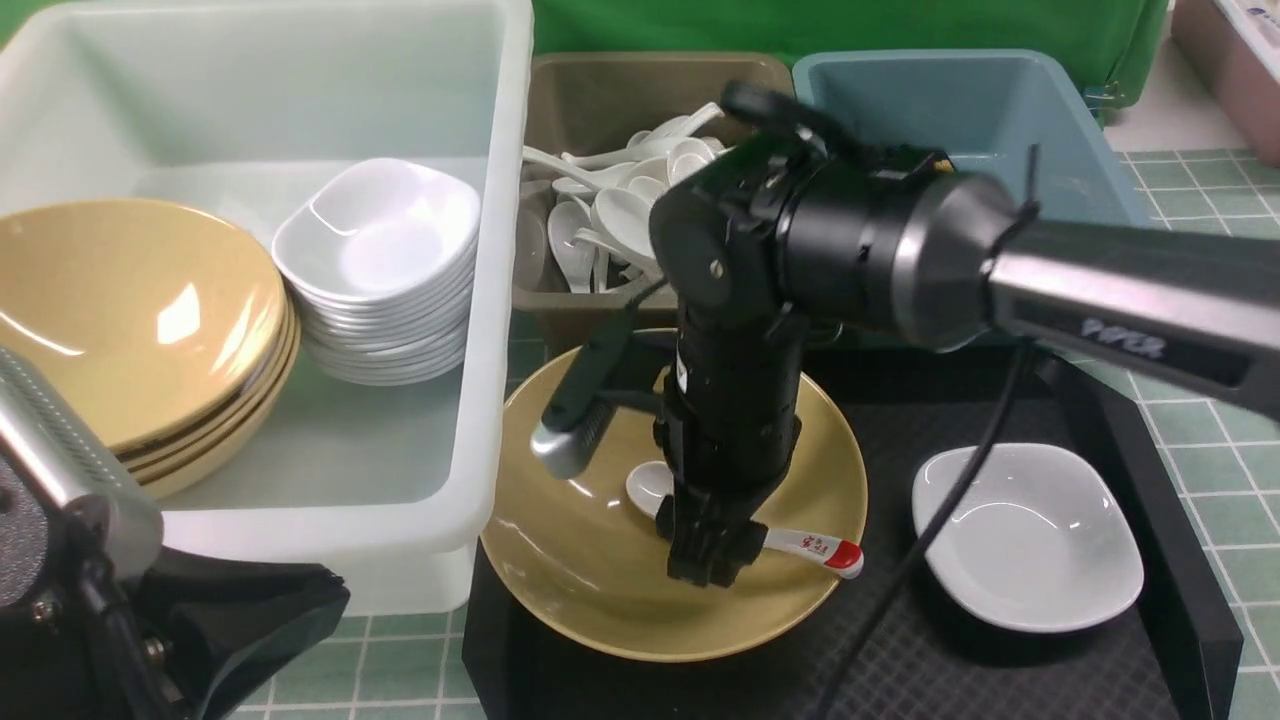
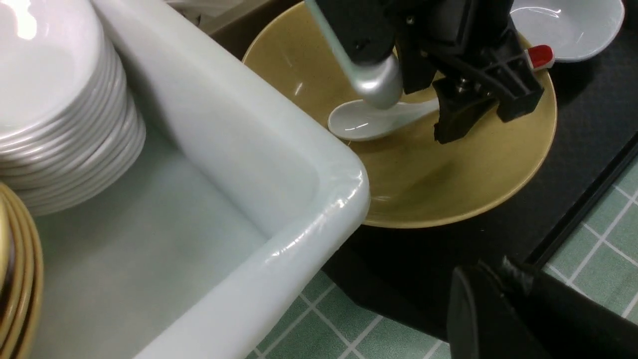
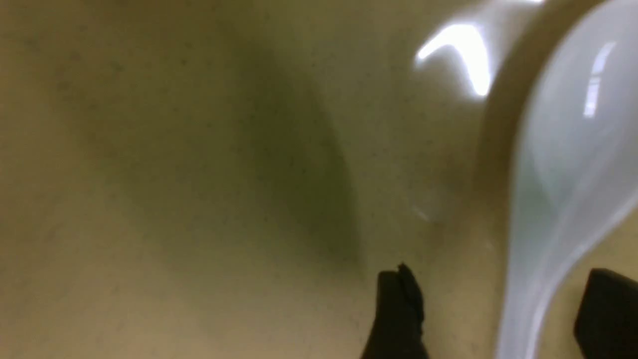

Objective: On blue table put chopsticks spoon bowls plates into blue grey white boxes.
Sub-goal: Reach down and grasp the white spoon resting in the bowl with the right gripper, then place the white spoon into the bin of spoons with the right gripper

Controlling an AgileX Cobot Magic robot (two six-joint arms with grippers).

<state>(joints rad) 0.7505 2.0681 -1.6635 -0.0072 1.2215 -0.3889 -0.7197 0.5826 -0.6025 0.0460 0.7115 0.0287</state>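
Okay, your right gripper (image 1: 712, 560) hung low inside the tan bowl (image 1: 590, 600) on the black tray (image 1: 1000, 670), jaws apart and straddling the spoon (image 1: 815, 546) by its handle; the spoon lay in that bowl, red tip toward the rim.

The tan bowl (image 1: 600, 590) at the lower centre has a smooth, glossy glaze with bright reflections. The spoon (image 1: 815, 547) in it is shiny white, like ceramic. The white tub (image 1: 500, 250) at the upper left is translucent plastic, glossy on the rim. The black tray (image 1: 1000, 680) is matt, with a rough grid texture. The right pincer (image 1: 712, 565) looks like matt black plastic, and the arm tube (image 1: 1150, 270) at the right like brushed metal.
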